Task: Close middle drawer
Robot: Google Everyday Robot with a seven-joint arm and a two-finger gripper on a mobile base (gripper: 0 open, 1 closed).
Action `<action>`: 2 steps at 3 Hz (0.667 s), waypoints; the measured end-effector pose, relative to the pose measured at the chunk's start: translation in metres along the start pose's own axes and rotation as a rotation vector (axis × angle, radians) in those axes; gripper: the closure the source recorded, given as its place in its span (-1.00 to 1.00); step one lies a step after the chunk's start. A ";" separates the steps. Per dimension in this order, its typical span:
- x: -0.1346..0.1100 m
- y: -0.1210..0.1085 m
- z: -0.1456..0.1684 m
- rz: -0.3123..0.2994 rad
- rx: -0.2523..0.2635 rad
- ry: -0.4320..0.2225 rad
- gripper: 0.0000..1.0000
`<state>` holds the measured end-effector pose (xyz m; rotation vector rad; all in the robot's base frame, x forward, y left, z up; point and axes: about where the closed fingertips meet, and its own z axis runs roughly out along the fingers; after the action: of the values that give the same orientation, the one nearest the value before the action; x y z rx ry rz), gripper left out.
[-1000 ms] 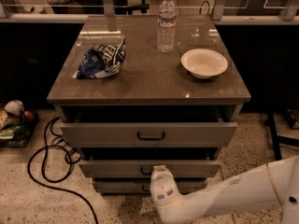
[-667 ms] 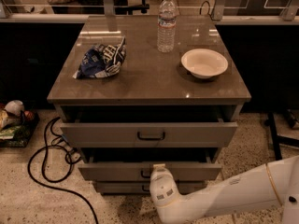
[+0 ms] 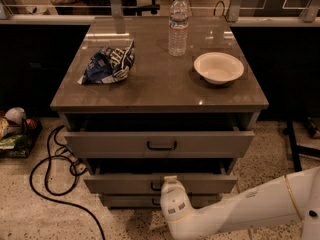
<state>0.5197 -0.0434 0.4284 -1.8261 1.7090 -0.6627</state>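
Observation:
The middle drawer (image 3: 120, 183) is the second grey-beige front of three and stands pulled out a little, less than the top drawer (image 3: 160, 144) above it. Its small black handle (image 3: 155, 187) is partly covered. My gripper (image 3: 170, 180) comes in on the white arm (image 3: 240, 211) from the lower right and sits right at the middle drawer's front, at the handle. The wrist hides the fingertips.
The top drawer is pulled out furthest; the lowest front (image 3: 125, 201) is nearly flush. On the cabinet top stand a water bottle (image 3: 178, 25), a white bowl (image 3: 218, 67) and a blue chip bag (image 3: 107, 64). A black cable (image 3: 47, 179) loops on the floor at left.

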 end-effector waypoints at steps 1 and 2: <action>0.000 -0.001 -0.001 0.000 0.000 0.000 -0.09; 0.000 -0.002 -0.002 0.000 0.000 0.000 0.42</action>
<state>0.5197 -0.0434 0.4308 -1.8261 1.7090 -0.6627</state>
